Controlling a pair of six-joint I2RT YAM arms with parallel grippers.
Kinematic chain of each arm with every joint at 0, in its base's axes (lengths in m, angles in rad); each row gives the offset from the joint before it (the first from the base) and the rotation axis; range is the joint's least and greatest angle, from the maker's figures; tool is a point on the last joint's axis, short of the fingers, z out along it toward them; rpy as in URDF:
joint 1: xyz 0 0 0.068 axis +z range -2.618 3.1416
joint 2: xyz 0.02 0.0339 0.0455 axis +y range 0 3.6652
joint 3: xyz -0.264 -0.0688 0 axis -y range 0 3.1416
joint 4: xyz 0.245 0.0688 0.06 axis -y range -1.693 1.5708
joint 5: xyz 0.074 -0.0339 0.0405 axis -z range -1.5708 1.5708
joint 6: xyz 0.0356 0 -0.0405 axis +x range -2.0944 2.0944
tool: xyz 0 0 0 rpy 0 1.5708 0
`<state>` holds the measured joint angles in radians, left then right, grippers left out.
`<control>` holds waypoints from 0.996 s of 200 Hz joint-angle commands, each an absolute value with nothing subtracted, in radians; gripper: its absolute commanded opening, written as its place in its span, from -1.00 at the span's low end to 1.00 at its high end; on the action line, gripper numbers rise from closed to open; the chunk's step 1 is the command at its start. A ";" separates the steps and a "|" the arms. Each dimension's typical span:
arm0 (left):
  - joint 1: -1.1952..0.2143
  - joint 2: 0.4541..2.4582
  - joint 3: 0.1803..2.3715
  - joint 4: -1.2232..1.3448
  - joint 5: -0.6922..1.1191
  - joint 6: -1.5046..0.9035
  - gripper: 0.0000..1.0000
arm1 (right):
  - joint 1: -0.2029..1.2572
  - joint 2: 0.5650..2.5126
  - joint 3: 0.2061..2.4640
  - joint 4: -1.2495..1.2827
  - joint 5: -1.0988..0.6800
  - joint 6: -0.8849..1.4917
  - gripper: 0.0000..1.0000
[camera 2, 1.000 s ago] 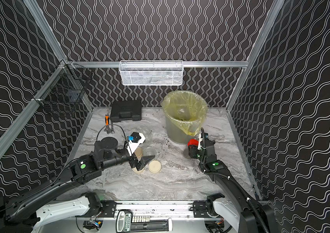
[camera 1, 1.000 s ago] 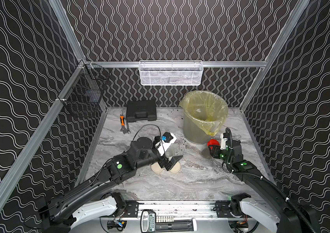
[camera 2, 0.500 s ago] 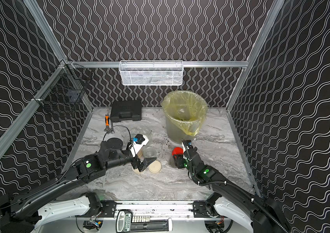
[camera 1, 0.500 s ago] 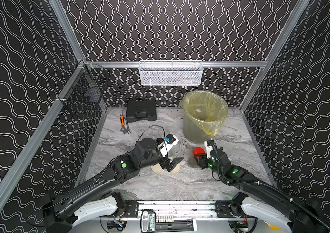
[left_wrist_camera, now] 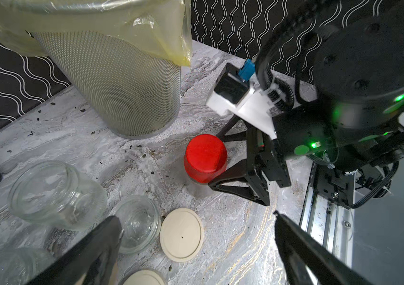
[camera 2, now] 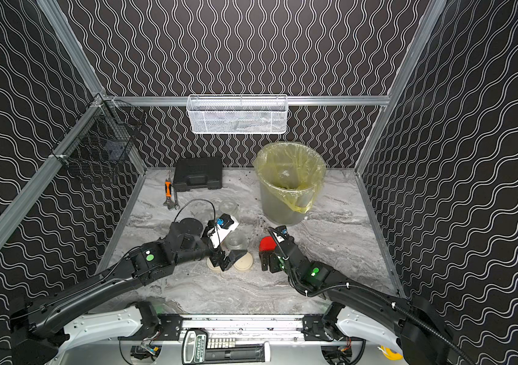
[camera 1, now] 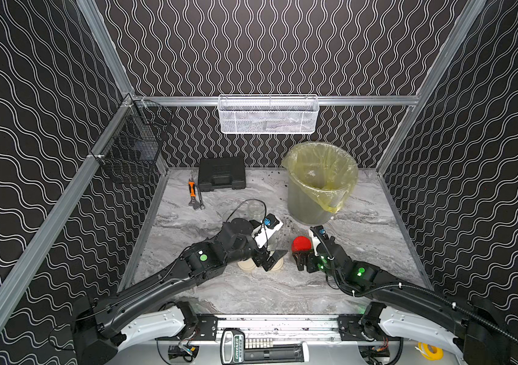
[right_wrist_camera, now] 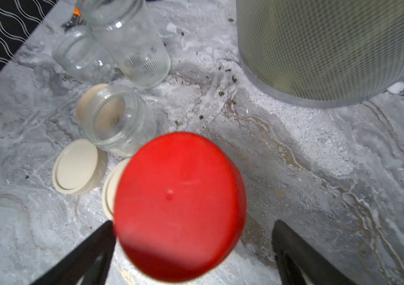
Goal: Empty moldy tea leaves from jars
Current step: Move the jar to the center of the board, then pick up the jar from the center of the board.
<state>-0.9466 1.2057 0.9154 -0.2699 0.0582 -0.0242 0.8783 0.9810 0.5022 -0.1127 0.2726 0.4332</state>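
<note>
a slim clear glass jar with a round red lid point(left_wrist_camera: 205, 159) stands upright on the grey marbled tabletop point(camera 1: 365, 230), just in front of a metal mesh bin lined with a yellow bag point(camera 1: 306, 202). the right gripper point(camera 1: 301, 261) meets this jar from the side, its two black fingers spread, one on either side and not clamped, so the jar stands on its own base. that probably leaves it free for a fresh hold or for taking off the lid. whether it holds tea cannot be told.

the left gripper point(camera 1: 269, 260) hovers with its fingers wide apart and empty above round cream lids point(left_wrist_camera: 182, 234) that lie flat on the table, probably kept near to help.

three lidless clear glass jars point(right_wrist_camera: 118, 118) stand clustered just beside the lids and look empty. the tea leaves point(right_wrist_camera: 233, 79) show only as dark specks scattered between the jars and the bin.

the open jars, the loose lids and the left arm crowd one side of the red-lidded jar. the bin stands close behind it.

a black plastic case point(camera 1: 221, 173) and an orange-handled wrench point(camera 1: 192, 191) lie well apart at the back. a white mesh basket point(camera 1: 267, 115) and a black wire basket point(camera 1: 131, 148) hang on the walls.
</note>
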 commanded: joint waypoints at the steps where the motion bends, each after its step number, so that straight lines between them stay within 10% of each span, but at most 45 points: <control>1: -0.946 1.234 0.924 -0.221 0.051 -0.043 0.97 | 0.881 0.940 0.527 -0.122 0.260 0.442 0.98; 199: -1.019 1.911 1.401 -0.507 -0.037 -0.163 0.98 | 0.629 0.635 0.456 -0.328 0.333 0.680 0.97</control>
